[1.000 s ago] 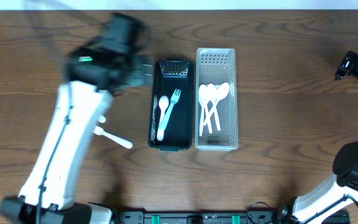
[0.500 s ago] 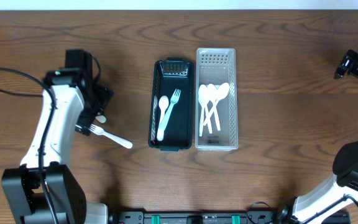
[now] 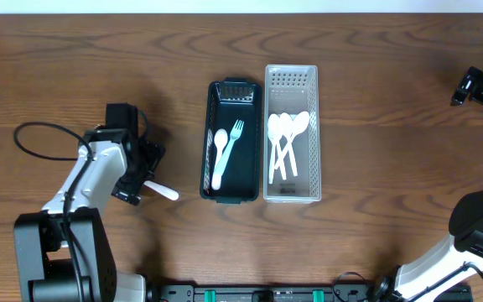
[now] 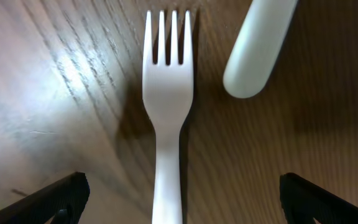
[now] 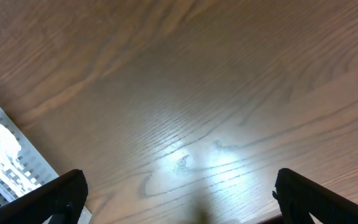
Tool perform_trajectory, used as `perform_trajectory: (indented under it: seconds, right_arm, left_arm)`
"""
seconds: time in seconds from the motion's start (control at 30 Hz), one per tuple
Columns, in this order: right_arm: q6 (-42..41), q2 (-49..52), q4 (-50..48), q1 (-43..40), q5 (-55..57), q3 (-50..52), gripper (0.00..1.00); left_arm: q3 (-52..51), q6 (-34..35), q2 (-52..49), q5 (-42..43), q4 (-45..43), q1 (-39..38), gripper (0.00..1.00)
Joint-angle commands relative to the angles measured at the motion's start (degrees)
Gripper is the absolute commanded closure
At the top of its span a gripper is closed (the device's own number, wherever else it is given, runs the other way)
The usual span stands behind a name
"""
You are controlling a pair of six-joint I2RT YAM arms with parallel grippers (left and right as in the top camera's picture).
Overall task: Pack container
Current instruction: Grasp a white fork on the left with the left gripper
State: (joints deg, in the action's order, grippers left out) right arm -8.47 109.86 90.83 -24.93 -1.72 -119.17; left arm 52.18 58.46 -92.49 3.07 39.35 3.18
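While the left gripper (image 4: 179, 202) is hanging wide open, the fork (image 4: 166, 99) is lying centred between its fingers; closing is risking a slip off the thin plastic, or nudging the white handle (image 4: 257, 50) just ahead-right.

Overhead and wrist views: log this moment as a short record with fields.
left gripper: open, jaws either side of the loose white fork on the table, not closed on it
beside it: rounded white utensil end, kind unclear
black tray: one white spoon, one second light-blue fork
white basket: several white spoons
right gripper: open, over bare wood, holding nothing
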Motion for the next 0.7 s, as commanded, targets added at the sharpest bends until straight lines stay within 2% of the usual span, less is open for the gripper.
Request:
perform_trajectory:
  seconds: [0.0, 0.17, 0.53, 0.67]
  right_arm:
    - [0.9, -0.1, 0.0, 0.2, -0.3, 0.3, 0.01]
    - [0.9, -0.1, 0.1, 0.2, -0.3, 0.3, 0.01]
    - [0.9, -0.1, 0.3, 0.2, -0.2, 0.3, 0.01]
    - [0.9, -0.1, 0.3, 0.2, -0.2, 0.3, 0.01]
  left_arm:
    - [-1.2, -0.8, -0.1, 0.4, -1.1, 0.0, 0.03]
    - [-1.3, -0.7, -2.7, 0.4, -2.4, 0.0, 0.07]
    - [-1.3, -0.7, -9.1, 0.4, -4.0, 0.0, 0.07]
    - [-1.3, -0.7, -9.1, 0.9, -3.9, 0.0, 0.12]
